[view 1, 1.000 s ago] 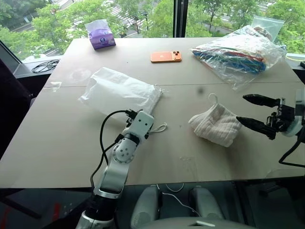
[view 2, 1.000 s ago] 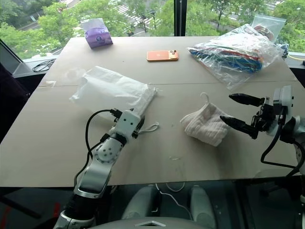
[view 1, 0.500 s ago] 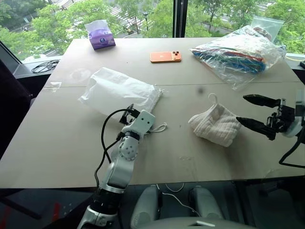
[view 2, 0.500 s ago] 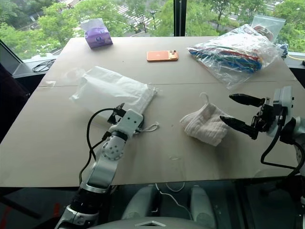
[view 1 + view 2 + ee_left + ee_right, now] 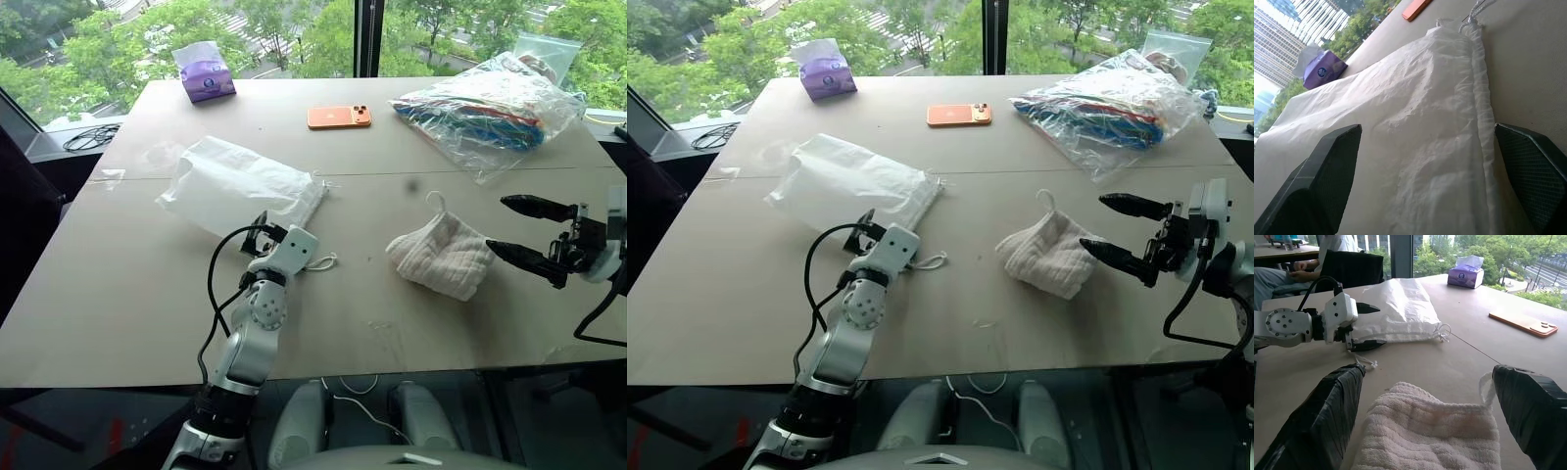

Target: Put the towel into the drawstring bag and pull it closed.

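The towel [image 5: 441, 257], a small off-white ribbed cloth with a thin loop, lies crumpled on the table right of centre. My right gripper [image 5: 498, 223] hovers just to its right, open, with its fingers pointing at the cloth and not touching it. The drawstring bag [image 5: 240, 186], milky white and flat, lies left of centre with its gathered mouth toward the middle. A cord loop [image 5: 328, 261] trails from it. My left gripper [image 5: 257, 233] stands open at the bag's near edge. In the left wrist view the drawstring bag [image 5: 1415, 122] spreads between the fingers, ungripped.
A purple tissue pack [image 5: 204, 71] sits at the far left of the table and an orange phone [image 5: 339, 117] at the far middle. A big clear plastic bag [image 5: 495, 108] with colourful contents lies at the far right. A person [image 5: 1283, 269] sits beyond the table's left side.
The left gripper's fingers have spread from partly closed to wide open and its wrist has rolled. The right arm and the towel have not moved.
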`<action>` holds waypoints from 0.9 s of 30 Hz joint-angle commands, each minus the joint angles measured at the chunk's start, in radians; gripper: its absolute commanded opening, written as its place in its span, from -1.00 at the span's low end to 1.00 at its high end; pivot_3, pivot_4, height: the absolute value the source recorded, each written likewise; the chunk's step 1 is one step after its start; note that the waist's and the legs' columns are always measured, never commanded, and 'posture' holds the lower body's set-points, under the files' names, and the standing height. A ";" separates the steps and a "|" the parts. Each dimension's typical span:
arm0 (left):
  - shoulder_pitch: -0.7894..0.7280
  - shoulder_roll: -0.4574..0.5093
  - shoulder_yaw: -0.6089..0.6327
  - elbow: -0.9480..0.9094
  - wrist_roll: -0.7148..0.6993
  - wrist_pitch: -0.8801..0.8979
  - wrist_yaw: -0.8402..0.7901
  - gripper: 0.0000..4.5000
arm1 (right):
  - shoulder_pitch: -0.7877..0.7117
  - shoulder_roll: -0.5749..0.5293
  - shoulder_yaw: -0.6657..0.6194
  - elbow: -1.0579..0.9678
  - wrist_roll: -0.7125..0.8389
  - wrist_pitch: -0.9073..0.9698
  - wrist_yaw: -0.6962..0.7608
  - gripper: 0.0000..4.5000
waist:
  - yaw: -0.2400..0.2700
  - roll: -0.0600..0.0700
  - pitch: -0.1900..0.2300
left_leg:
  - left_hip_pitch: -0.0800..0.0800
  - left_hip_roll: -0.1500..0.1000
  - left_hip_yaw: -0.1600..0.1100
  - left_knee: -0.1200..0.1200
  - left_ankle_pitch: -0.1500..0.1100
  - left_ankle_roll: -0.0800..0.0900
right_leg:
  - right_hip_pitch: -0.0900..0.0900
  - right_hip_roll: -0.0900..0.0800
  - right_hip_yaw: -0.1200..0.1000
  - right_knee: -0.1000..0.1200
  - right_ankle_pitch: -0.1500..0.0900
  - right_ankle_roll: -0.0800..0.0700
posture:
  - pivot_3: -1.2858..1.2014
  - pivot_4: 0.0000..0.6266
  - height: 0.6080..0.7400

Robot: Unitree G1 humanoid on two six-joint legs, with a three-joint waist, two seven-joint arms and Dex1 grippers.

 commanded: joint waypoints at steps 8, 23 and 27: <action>0.005 0.003 0.072 0.033 -0.022 0.051 0.003 -0.12 | -0.002 0.000 -0.046 -0.024 0.016 -0.021 -0.010 1.00 | -0.003 0.001 0.000 | 0.000 0.000 0.000 0.000 0.000 0.000 | 0.000 0.000 0.000 0.000 0.000 0.000 | 0.03 -0.52 1.00; 0.022 0.041 0.108 0.043 -0.011 0.025 0.042 -0.97 | -0.021 0.004 -0.032 -0.005 0.011 -0.032 -0.009 1.00 | -0.002 0.007 -0.005 | 0.003 0.000 0.000 0.001 0.000 0.000 | 0.003 0.001 0.000 0.000 0.000 0.000 | 0.03 -0.52 1.00; 0.062 0.046 0.130 0.023 -0.119 -0.002 -0.054 -0.97 | -0.024 0.007 -0.028 -0.003 0.009 -0.036 -0.009 1.00 | -0.011 0.007 -0.005 | 0.003 0.001 0.000 0.000 0.000 0.000 | 0.003 0.001 0.000 0.001 0.000 0.000 | 0.03 -0.52 1.00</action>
